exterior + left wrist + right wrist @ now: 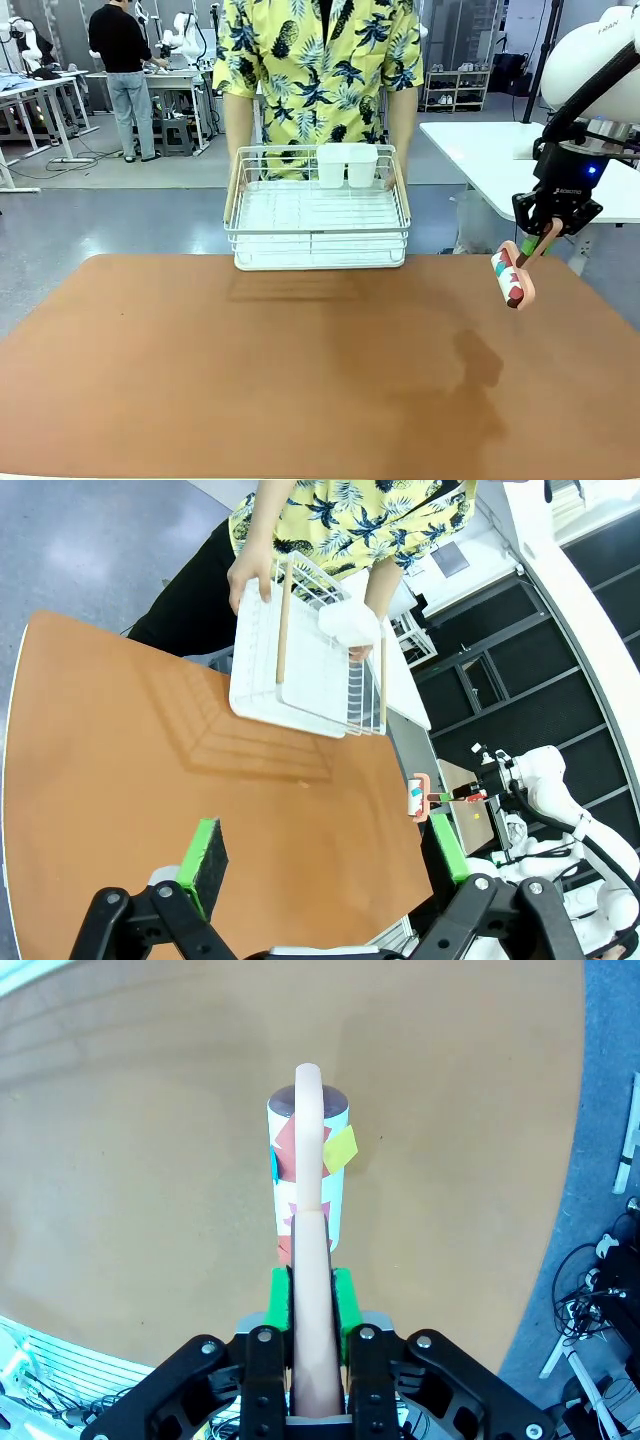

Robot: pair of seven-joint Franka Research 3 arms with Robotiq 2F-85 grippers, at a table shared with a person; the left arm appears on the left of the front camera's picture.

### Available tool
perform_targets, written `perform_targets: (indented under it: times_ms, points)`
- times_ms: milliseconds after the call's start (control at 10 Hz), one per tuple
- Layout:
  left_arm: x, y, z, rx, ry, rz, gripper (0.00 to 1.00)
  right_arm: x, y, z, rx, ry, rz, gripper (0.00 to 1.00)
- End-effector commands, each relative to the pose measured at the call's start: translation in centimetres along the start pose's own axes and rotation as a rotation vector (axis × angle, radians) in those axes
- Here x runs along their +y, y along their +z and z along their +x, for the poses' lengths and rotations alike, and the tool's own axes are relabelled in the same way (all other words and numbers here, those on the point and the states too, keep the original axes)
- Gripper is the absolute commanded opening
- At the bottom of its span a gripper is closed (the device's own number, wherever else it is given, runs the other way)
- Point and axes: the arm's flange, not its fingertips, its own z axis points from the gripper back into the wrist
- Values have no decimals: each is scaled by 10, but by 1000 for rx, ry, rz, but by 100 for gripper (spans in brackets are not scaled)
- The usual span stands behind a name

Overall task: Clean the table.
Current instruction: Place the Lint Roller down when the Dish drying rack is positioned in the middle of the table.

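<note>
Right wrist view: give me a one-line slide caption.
Right gripper shut on the lint roller handle, the roller above the terracotta table.

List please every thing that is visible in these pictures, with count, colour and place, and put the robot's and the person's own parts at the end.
table: one, reddish-brown, across the foreground.
dish rack: one, white wire with wooden side handles, held above the table's far edge.
cups: two, white, in the rack's far right part.
lint roller: one, pale pink handle, white roll with coloured scraps stuck on it, in the air over the table's right edge.
white table: one, far right behind.
person's hands: two, on the rack's sides.
left gripper: one, black with green pads, jaws open, above the table.
right gripper: one, jaws shut on the roller's handle.
</note>
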Motion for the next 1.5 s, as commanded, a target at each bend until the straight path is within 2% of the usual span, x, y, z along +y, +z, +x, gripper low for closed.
perform_targets:
  times_ms: [0, 1400]
  points:
    - [0, 1, 1, -6, -1, -7, 100, 1, 4, 1, 4, 4, 1, 21]
    - [0, 1, 1, -6, -1, -7, 100, 1, 4, 1, 4, 4, 1, 21]
